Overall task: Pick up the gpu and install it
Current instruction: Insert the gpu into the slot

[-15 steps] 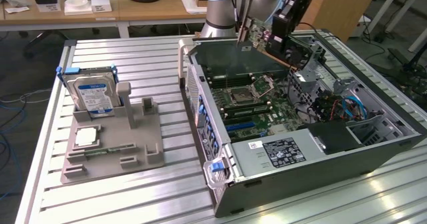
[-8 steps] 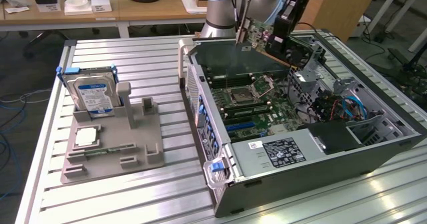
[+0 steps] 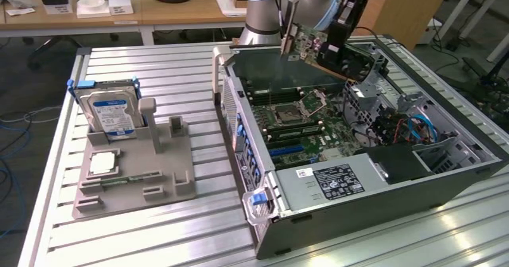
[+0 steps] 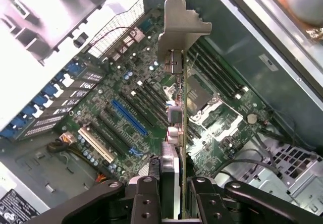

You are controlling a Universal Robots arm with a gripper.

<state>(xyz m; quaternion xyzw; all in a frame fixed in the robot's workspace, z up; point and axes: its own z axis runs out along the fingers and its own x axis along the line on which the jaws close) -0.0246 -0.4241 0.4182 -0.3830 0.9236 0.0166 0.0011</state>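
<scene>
I am looking at a ribbed aluminium table (image 3: 159,76) that spans most of the exterior view. On the exterior view's right half lies an open grey computer case (image 3: 382,210) with its side panel off. Its green motherboard (image 3: 298,121) faces up in the middle of the frame, and a silver power supply (image 3: 334,180) with a dark label sits below it.

The pale blue and silver arm (image 3: 270,5) comes down from the upper centre of the frame, over the far edge of the case.

In the exterior view's left half stands a grey plastic holder (image 3: 171,171). A silver hard drive (image 3: 111,115) with a blue-white label stands upright at its far end. A small green memory stick (image 3: 119,182) lies flat near its front.

The gpu (image 3: 306,43) is in the upper centre of the exterior view, held in the air above the open case and clear of the motherboard. In the wrist view I see the gpu (image 4: 176,113) edge-on, with its pale metal bracket (image 4: 184,24) at the end farthest from the camera. The motherboard and a blue slot (image 4: 128,117) lie beneath it.

The gripper (image 4: 172,193) has its two black fingers (image 4: 146,199) drawn in narrow, one on each face of the card, clamping it near its middle.
</scene>
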